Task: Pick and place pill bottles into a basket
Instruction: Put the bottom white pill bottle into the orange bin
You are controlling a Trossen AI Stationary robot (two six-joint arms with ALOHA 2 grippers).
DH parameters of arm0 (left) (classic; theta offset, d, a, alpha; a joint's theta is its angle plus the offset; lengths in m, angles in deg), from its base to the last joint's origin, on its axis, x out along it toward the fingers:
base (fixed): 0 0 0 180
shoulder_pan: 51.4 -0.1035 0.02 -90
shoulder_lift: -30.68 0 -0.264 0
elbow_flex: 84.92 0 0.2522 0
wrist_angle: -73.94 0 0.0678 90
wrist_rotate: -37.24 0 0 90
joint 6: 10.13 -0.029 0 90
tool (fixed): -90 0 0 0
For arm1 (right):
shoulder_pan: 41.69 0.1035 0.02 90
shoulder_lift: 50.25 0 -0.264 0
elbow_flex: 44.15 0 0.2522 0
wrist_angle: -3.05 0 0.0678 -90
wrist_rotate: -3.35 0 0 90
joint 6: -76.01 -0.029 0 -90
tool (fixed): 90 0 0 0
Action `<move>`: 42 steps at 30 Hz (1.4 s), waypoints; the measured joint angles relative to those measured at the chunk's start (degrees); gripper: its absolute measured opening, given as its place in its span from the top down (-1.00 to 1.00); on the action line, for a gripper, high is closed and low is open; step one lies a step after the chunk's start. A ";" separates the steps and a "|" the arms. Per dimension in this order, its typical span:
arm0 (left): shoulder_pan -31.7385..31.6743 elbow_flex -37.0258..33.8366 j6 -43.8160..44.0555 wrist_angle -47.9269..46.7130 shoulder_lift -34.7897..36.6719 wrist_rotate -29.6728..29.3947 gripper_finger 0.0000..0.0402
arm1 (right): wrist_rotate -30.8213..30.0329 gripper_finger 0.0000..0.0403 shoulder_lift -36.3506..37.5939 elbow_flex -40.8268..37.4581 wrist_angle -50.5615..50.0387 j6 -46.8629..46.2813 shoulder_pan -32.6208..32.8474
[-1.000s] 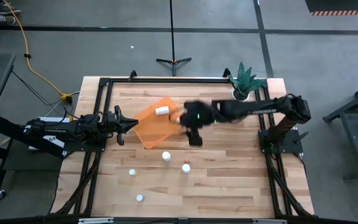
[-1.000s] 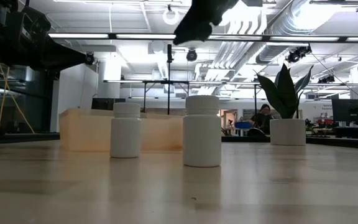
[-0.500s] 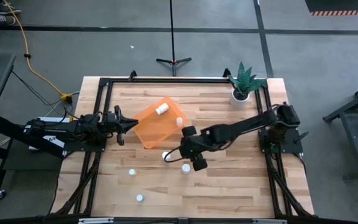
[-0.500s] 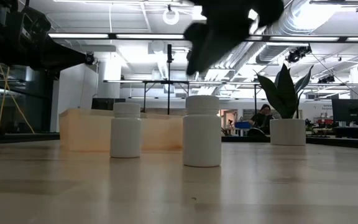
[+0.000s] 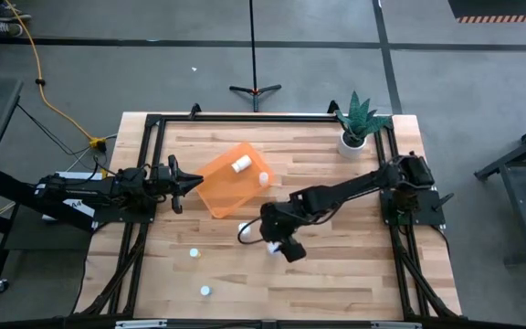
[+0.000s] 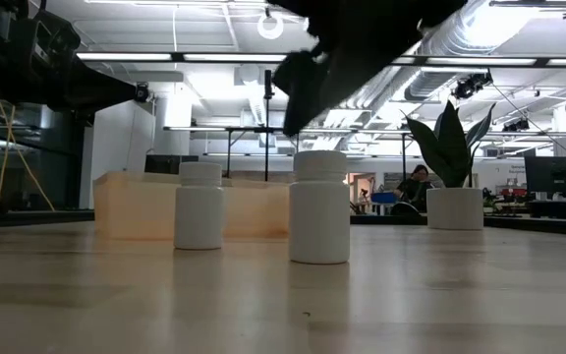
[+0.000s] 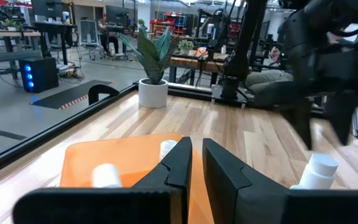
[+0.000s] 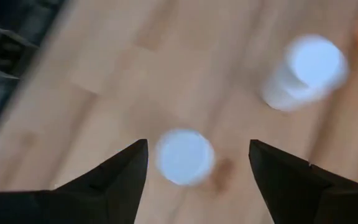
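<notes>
**Right hand spread above a standing bottle**

The right hand (image 8: 197,155), fingers wide and holding nothing, hangs over a pill bottle (image 8: 184,156) at lower centre of the counter (image 5: 336,274), lined up to straddle its cap. Two bottles lie in the orange basket (image 5: 231,187), upper centre. The left hand (image 7: 196,165), nearly closed and empty, waits beside the basket's left edge.
</notes>
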 joint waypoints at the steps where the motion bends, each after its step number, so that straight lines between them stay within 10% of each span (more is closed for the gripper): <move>1: 0.02 0.02 0.00 0.00 -0.02 0.00 0.63 | 1.22 -0.34 0.00 0.00 0.53 1.15 0.26; 42: 0.00 0.01 0.17 0.00 -0.02 0.00 0.63 | -11.91 -0.33 -7.56 0.02 0.08 0.12 4.07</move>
